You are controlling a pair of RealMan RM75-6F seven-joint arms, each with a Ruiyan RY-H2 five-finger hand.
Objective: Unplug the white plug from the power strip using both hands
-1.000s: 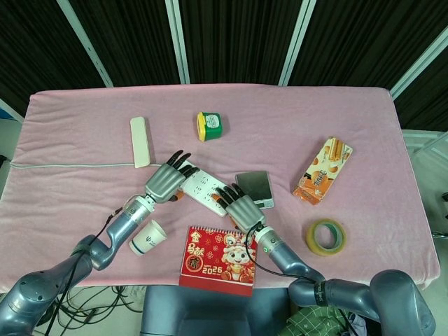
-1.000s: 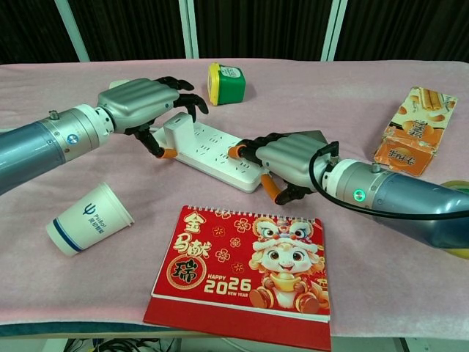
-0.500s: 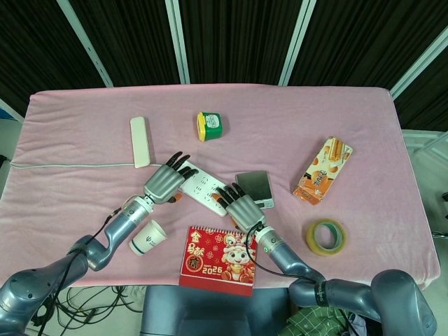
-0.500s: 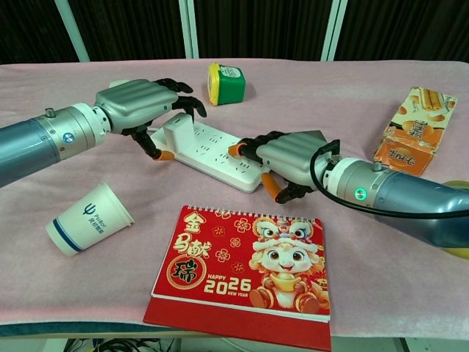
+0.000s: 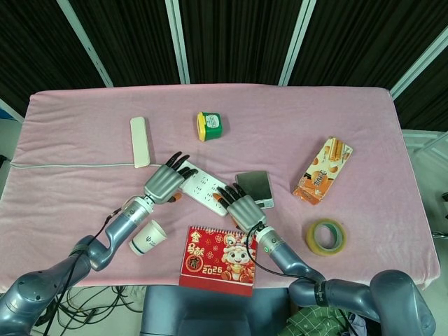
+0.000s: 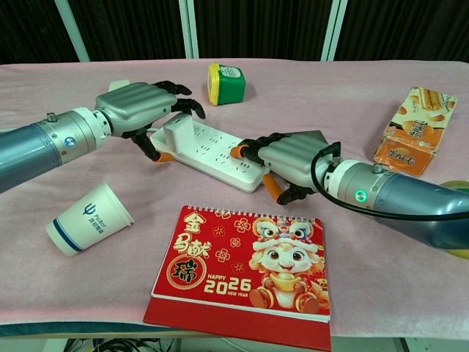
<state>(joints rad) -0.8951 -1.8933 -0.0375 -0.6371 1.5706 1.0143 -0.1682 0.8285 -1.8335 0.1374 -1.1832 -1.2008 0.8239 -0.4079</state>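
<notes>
The white power strip (image 6: 212, 149) (image 5: 204, 189) lies slantwise on the pink cloth at table centre. The white plug (image 6: 178, 133) stands in its left end. My left hand (image 6: 139, 106) (image 5: 165, 183) arches over that end. Its fingertips (image 6: 192, 110) curl just above and behind the plug, its thumb sits low at the strip's left side, and nothing is gripped. My right hand (image 6: 292, 163) (image 5: 241, 206) holds the strip's right end, fingers on top and thumb against the near edge.
A 2026 desk calendar (image 6: 245, 264) lies in front of the hands. A paper cup (image 6: 88, 218) lies on its side at the left. A green and yellow tub (image 6: 226, 82), a snack box (image 6: 412, 132), a tape roll (image 5: 325, 236), a dark device (image 5: 255, 187) and a white bar (image 5: 140, 141) surround the strip.
My left hand has drifted slightly left and lower beside the plug, fingers still curled over it. The right hand and the strip have barely moved.
</notes>
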